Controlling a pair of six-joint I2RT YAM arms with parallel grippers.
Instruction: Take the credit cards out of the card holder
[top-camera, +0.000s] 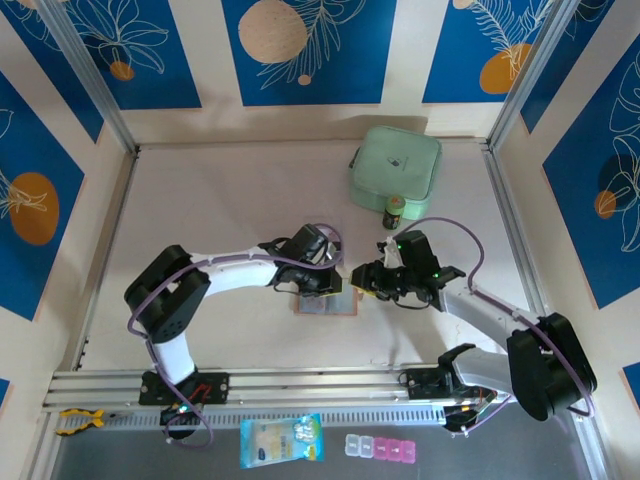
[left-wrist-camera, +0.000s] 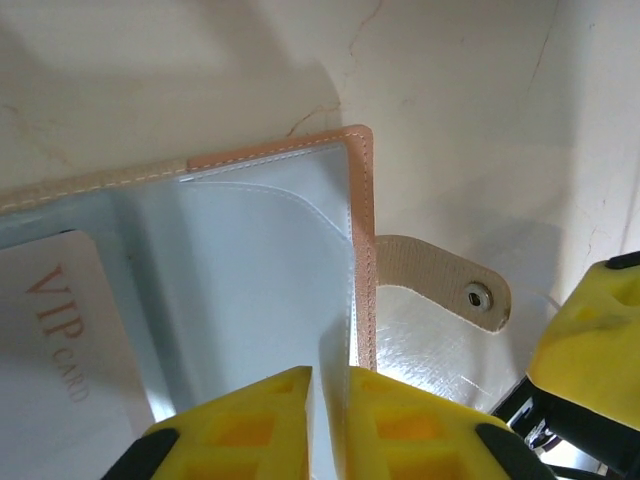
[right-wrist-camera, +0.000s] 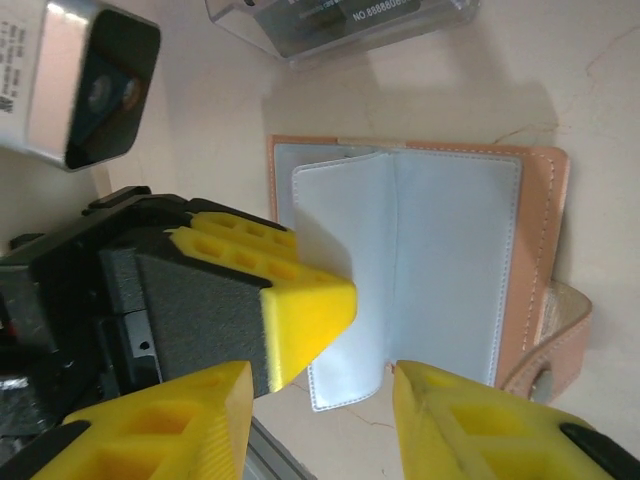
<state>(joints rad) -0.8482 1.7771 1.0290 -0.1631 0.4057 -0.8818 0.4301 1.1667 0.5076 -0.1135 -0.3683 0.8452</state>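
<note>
On the table between both arms, card holder spread open, grey pockets up, pale VIP card showing inside. Pinched at one grey leaf by the nearly closed left gripper. Just over its edge, right gripper parted, empty.

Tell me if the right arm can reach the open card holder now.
Probably yes. The right gripper hangs open beside the card holder, whose facing page lies bare; the left gripper pinches a leaf on the other side.
</note>
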